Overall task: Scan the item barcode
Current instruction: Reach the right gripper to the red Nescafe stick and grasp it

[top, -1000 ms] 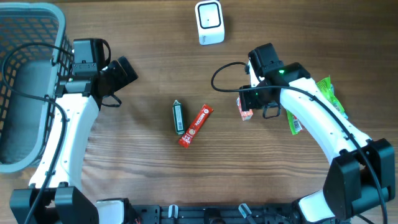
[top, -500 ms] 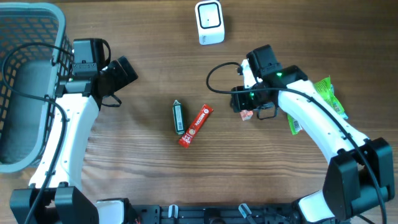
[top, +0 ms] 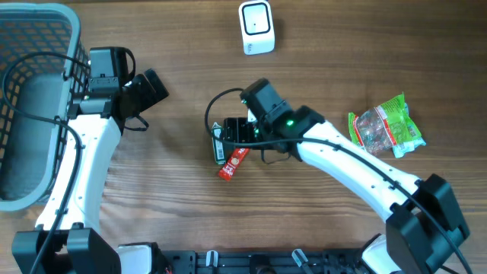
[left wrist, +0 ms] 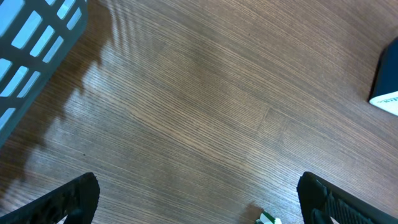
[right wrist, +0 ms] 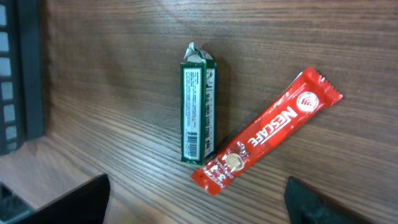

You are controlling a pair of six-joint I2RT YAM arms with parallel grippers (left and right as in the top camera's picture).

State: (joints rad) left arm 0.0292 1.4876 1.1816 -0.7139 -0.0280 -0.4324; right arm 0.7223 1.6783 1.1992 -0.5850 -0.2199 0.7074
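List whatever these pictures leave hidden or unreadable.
Overhead: the right pincer covers part of the green pack and the upper end of the red sachet.
Right wrist: the green pack's print is too small to read.
Left wrist: a dark-and-white object is cut off by the right edge; unidentifiable.
Left wrist: a green-white scrap is cut by the bottom edge.

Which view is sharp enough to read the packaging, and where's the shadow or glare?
Right wrist view: green pack and red Nescafe sachet are sharp, print readable; its fingers are dark blurs in the bottom corners. Left wrist view: basket shadow upper left, pale sheen on the table.
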